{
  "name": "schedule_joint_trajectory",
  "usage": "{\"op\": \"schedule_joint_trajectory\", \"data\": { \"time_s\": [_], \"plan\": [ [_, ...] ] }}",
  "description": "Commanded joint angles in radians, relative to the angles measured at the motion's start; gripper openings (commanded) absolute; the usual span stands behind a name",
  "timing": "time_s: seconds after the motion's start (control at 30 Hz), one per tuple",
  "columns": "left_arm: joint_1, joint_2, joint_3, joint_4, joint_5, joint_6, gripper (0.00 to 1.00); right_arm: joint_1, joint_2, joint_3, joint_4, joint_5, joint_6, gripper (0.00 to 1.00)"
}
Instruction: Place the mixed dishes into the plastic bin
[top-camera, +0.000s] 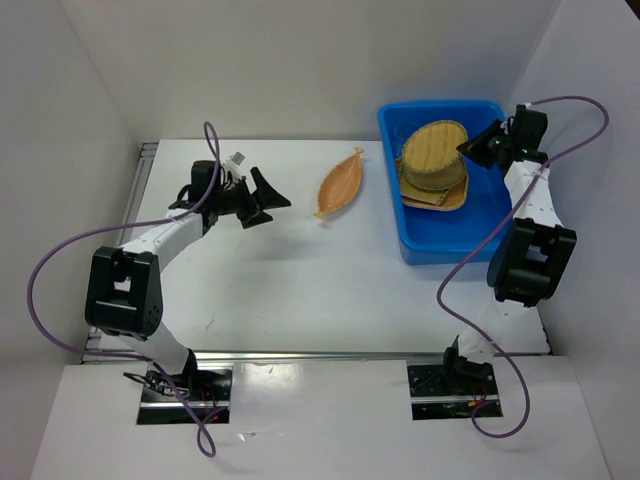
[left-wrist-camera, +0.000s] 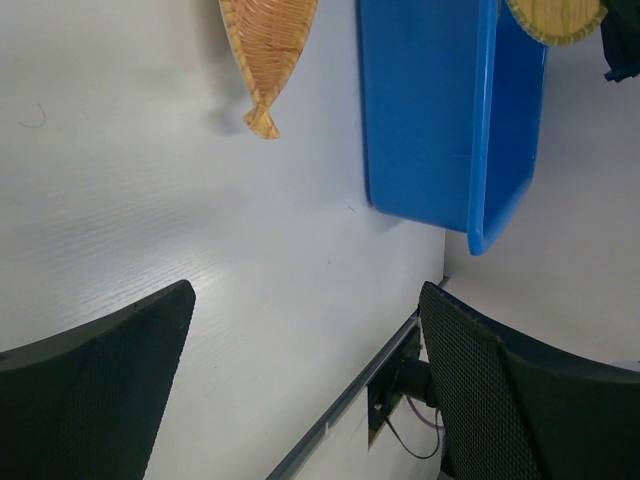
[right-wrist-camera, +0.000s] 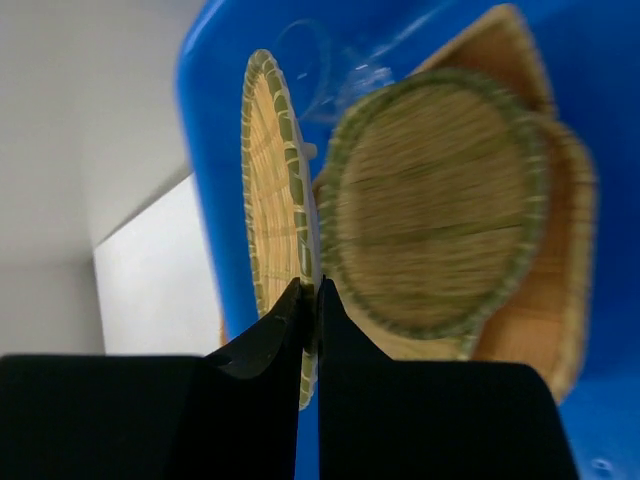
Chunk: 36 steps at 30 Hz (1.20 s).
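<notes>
1. Blue bin (top-camera: 440, 245) stands at the far right of the white table (top-camera: 300, 290), by the right arm.
2. Within the bin lies a stack (right-wrist-camera: 440, 210) of woven trays, a round green-rimmed one uppermost and wider tan ones beneath. It is blurred in the wrist view.
3. Beyond the stack, at the bin's end, a clear cup (right-wrist-camera: 360, 75) shows faintly.
4. Right gripper (right-wrist-camera: 310, 290): jaws closed on the rim of a round tray (right-wrist-camera: 270, 180), which is held on edge above the bin's inside, just beside the stack.
5. Left gripper (top-camera: 268, 198): jaws spread wide, gripping nothing, poised over bare table.
6. Leaf tray (top-camera: 340, 183) lies flat on the table between the left gripper and the bin. It touches neither and is outside the bin.
</notes>
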Motion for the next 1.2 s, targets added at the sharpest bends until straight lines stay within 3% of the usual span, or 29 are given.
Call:
{"op": "schedule_joint_trajectory", "data": {
  "time_s": [0.0,0.17,0.37,0.5,0.7,0.9,0.97,1.07,1.17],
  "plan": [
    [0.008,0.031,0.05,-0.003,0.035,0.054,1.0,-0.034,0.007,0.064,0.028,0.078,0.036,0.01],
    [0.008,0.06,0.061,-0.003,0.053,0.054,1.0,-0.057,0.016,0.055,0.028,0.176,0.054,0.01],
    [0.008,0.109,0.09,-0.003,0.062,0.054,1.0,-0.057,0.078,0.046,0.04,0.167,0.086,0.01],
    [0.008,0.129,0.112,-0.003,0.072,0.054,1.0,-0.047,0.128,0.113,0.015,0.181,0.097,0.01],
    [0.017,0.129,0.112,-0.003,0.072,0.054,1.0,0.056,0.203,0.262,-0.11,0.331,0.068,0.01],
    [0.026,0.138,0.121,-0.003,0.072,0.054,1.0,0.159,0.272,0.395,-0.264,0.495,0.025,0.26],
    [0.036,0.138,0.121,-0.003,0.072,0.054,1.0,0.17,0.247,0.373,-0.264,0.549,0.025,0.3],
    [0.036,0.147,0.121,0.006,0.072,0.054,1.0,0.17,0.18,0.291,-0.253,0.584,0.014,0.24],
    [0.036,0.156,0.121,0.006,0.072,0.054,1.0,0.17,0.133,0.231,-0.242,0.637,0.005,0.37]
  ]
}}
